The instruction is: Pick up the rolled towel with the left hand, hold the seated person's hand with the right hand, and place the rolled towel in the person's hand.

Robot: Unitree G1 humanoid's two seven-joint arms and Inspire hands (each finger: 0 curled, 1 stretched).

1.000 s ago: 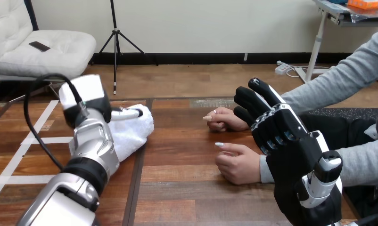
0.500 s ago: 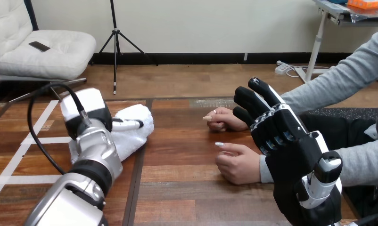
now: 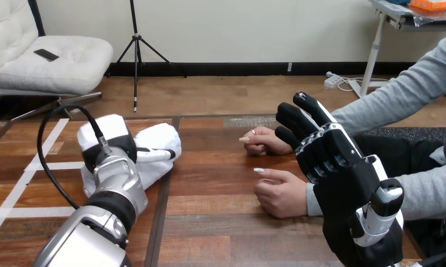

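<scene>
The white rolled towel (image 3: 164, 137) lies on the wooden table (image 3: 221, 222) at the left. My left hand (image 3: 107, 142) sits on its near left part, back toward the camera, and covers much of it. My right hand (image 3: 343, 172) is raised at the right, open, with straight fingers pointing up and away. The person's nearer hand (image 3: 279, 192) rests loosely curled on the table just left of my right hand, apart from it. The person's farther hand (image 3: 265, 140) rests on the table behind it, partly hidden by my right hand's fingers (image 3: 298, 119).
A black cable (image 3: 45, 161) loops from my left wrist over the table's left part. White tape lines (image 3: 20, 183) cross the table at the left. The person's grey sleeves (image 3: 399, 94) come in from the right. Bare wood lies between the towel and the person's hands.
My left hand has moved down toward the towel, which stays on the table. My right hand and the person's hands have not moved.
</scene>
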